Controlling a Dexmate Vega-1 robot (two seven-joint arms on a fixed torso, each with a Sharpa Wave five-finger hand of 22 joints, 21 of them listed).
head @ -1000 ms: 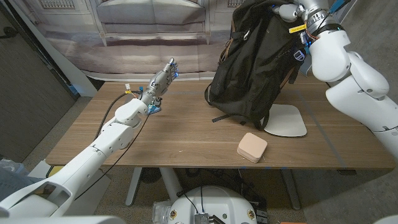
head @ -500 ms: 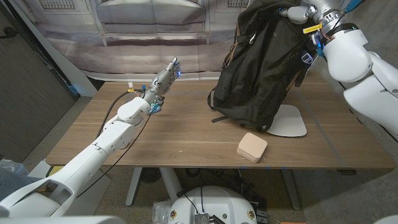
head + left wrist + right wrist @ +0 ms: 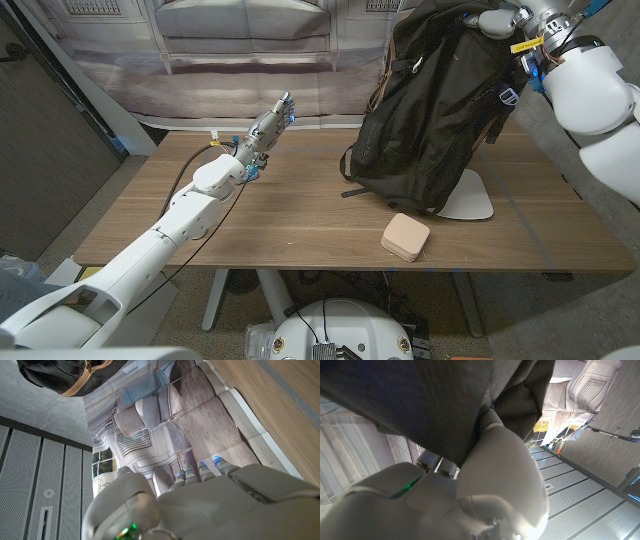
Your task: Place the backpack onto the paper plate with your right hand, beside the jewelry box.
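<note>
Left hand (image 3: 268, 128) at upper left-centre of the head view, raised over the table's (image 3: 180, 240) far edge, fingers straight and apart, holding nothing; hard grey shell, blue-lit tips. Wood-grain table, smooth and flat. Box (image 3: 405, 236) at lower centre: small, pale pink, rounded corners, lying near the front edge, just in front of the plate (image 3: 475, 200) — a thin white square with rounded corners, mostly hidden by the bag. Backpack (image 3: 430, 110) at upper centre-right: black, soft fabric, sagging, tan trim, loose straps trailing to the left. It hangs tilted from the right hand (image 3: 500, 20) at top right, whose fingers grasp its top; whether its base touches the plate, cannot tell. Risks, as judged: limp cloth may slump off the plate's left edge on release; the light plate may slide or tip under the load; a dangling strap or the swinging base could knock the box.
</note>
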